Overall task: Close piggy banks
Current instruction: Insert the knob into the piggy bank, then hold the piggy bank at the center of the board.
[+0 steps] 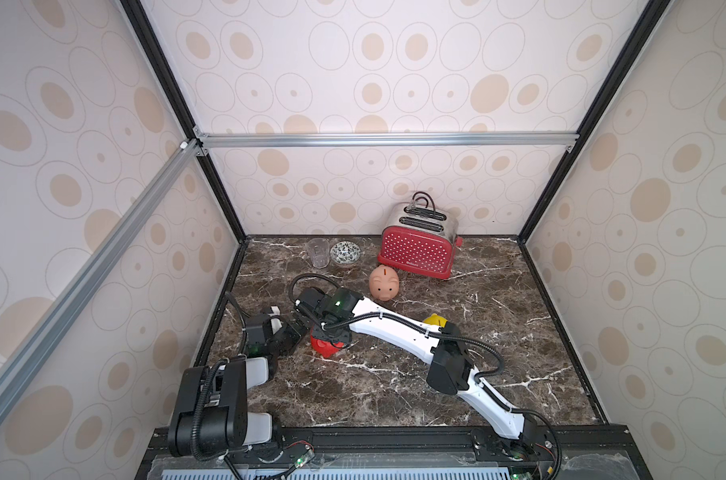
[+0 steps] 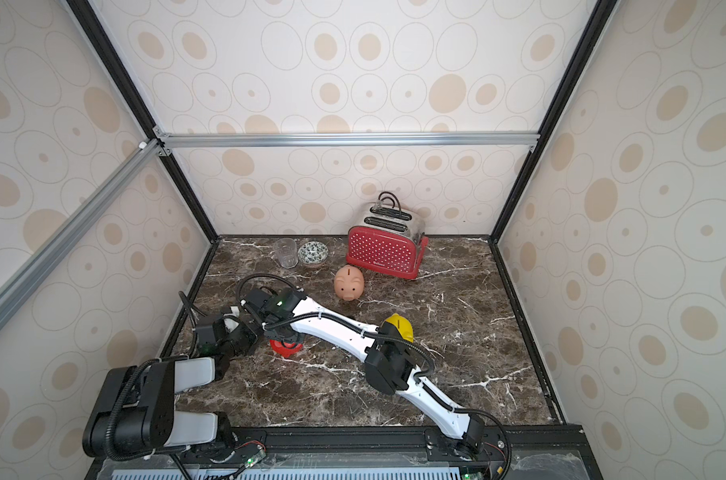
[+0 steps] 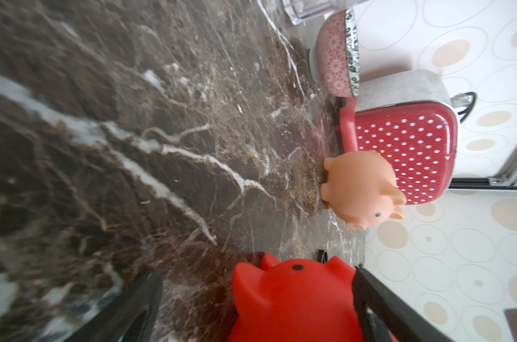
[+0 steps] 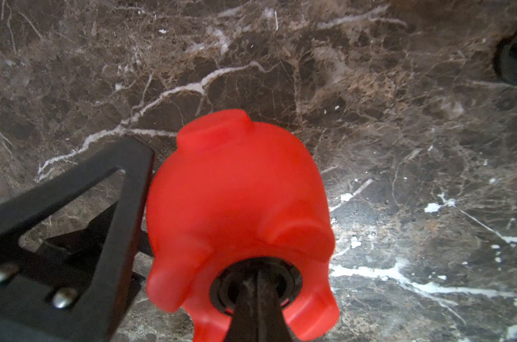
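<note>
Near the table's [image 1: 394,386] front left, the red plastic piggy bank [image 4: 236,207] sits between the wide-spread left hand [image 3: 257,275], while the right hand [image 4: 257,284], pressed together, pokes its belly hole. Beyond, the yellow plastic piggy bank [image 1: 435,321] peeks past the right arm. Farther back, the pale pink piggy bank [image 1: 384,283] stands before the red dotted toaster [image 1: 417,251].

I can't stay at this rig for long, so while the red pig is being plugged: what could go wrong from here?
1. The open left gripper only brackets the red pig. Just one finger looks to touch it, so the shut right gripper pushing on the black plug could slide or roll the pig.
2. The right arm passes close by the yellow pig, partly hiding it, and pulling back might knock it.
</note>
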You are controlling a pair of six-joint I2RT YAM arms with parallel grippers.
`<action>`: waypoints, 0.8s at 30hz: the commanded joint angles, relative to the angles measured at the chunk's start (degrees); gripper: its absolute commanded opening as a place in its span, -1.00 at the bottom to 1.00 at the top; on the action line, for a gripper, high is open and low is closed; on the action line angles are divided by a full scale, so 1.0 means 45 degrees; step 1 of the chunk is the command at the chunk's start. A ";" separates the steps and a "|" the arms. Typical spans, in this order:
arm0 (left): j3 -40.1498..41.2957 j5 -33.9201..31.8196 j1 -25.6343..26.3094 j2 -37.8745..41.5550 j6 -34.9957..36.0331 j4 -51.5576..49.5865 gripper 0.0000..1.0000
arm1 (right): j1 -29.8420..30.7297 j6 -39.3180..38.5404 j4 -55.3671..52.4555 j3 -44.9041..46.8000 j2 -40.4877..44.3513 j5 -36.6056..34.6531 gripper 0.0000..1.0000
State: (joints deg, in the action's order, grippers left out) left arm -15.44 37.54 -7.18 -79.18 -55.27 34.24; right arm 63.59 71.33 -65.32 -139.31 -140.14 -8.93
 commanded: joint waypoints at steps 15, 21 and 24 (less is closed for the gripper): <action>0.0881 0.1363 -0.0375 0.1441 -0.0409 0.2852 0.99 | -0.0373 -0.0817 -0.0599 -0.0482 -0.0588 0.0683 -1.00; 0.1024 0.2002 -0.0271 0.0889 -0.0179 0.3215 0.99 | -0.0378 -0.0880 -0.0582 -0.0683 -0.0701 0.0847 -1.00; 0.1049 0.2270 -0.0051 0.0577 -0.0133 0.3521 0.99 | -0.0368 -0.0944 -0.0660 -0.0664 -0.0692 0.0852 -1.00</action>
State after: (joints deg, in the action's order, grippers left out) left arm -11.18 45.17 -8.08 -75.59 -57.14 46.44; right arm 62.26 67.42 -65.36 -141.64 -141.16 -4.89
